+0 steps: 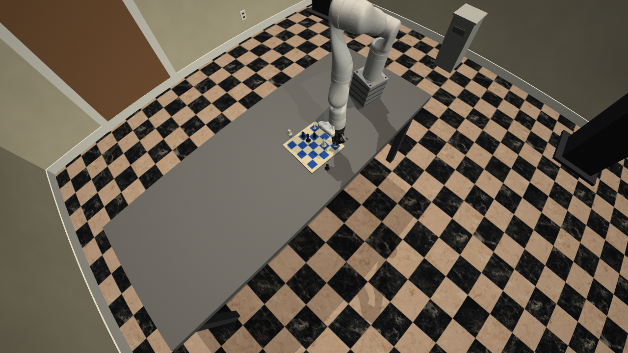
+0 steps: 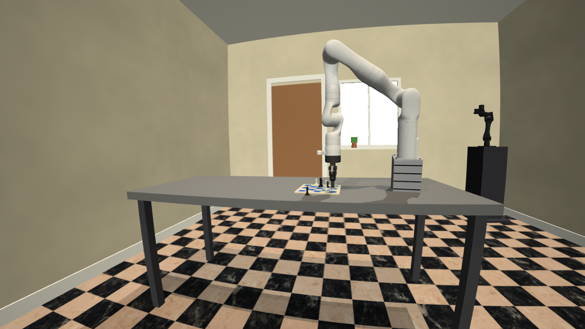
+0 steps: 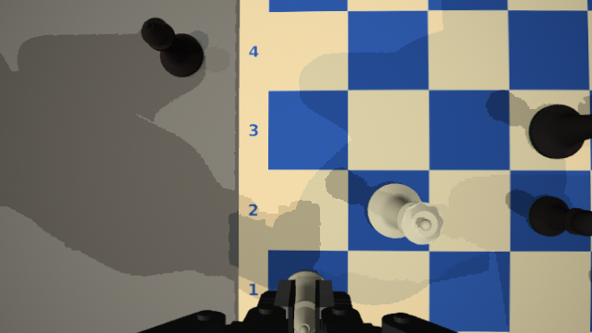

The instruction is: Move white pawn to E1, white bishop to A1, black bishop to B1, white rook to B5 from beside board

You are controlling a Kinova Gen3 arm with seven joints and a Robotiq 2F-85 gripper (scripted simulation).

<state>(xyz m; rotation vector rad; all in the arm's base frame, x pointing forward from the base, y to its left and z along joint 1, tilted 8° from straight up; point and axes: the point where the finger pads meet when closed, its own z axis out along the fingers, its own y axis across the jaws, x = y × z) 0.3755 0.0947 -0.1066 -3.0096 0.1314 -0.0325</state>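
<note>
Grey table on a black-and-tan checkered floor, brown door and window behind it. Blue/cream board sits mid-table. Arm reaches down from its pedestal, wrist vertical over board's A1 corner. Gripper is clamped on the white bishop, low over A1. Black bishop stands off the board, beside row 4; white rook off the opposite side.
</note>
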